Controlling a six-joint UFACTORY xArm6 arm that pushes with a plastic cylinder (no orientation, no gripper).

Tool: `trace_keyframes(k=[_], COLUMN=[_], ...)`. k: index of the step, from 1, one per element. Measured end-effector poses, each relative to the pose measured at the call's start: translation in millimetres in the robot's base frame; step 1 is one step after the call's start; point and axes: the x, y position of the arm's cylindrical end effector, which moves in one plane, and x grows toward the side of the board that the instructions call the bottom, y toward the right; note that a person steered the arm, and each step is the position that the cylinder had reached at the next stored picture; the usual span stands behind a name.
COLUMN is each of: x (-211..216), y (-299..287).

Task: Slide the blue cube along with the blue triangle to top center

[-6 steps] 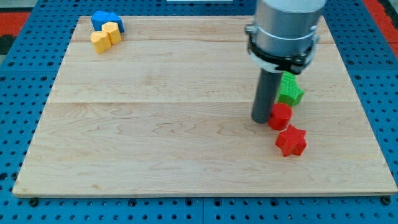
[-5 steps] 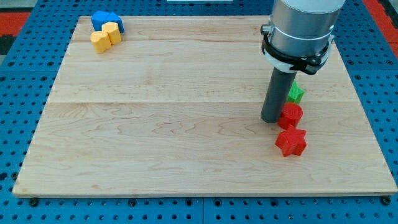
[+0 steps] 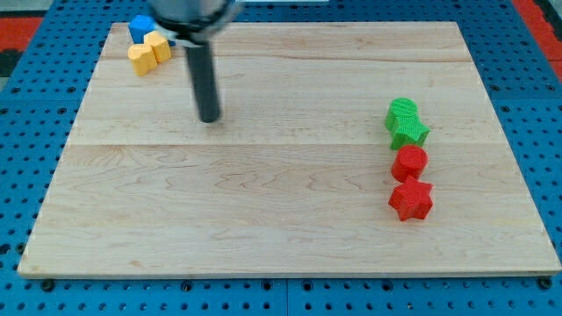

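Note:
A blue block [image 3: 139, 27] sits at the board's top left corner, partly hidden behind my arm; I cannot make out its shape or tell a cube from a triangle. Two yellow blocks [image 3: 148, 50] touch it just below. My tip [image 3: 209, 120] rests on the board to the lower right of that cluster, well apart from it and touching no block.
On the view's right, a green cylinder and green star [image 3: 406, 124] stand together. A red cylinder [image 3: 409, 163] lies just below them, and a red star [image 3: 411, 199] below that. The wooden board [image 3: 281, 237] lies on a blue pegboard.
My rod has swept from beside the red cylinder on the right to the upper left of the board. The red cylinder was nudged slightly right. The green blocks are now uncovered.

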Motion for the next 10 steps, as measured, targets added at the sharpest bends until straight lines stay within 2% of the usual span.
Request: trace_keyframes(k=[1,2,3,4,5,6,8,9,10], x=[-32.1,-79.8,-85.3,-135.6,-183.7,-183.4,-153.5,-154.5,-173.9], y=[-94.7,-164.3,-168.0,-168.0,-158.4,-108.0,61.0,59.7,23.3])
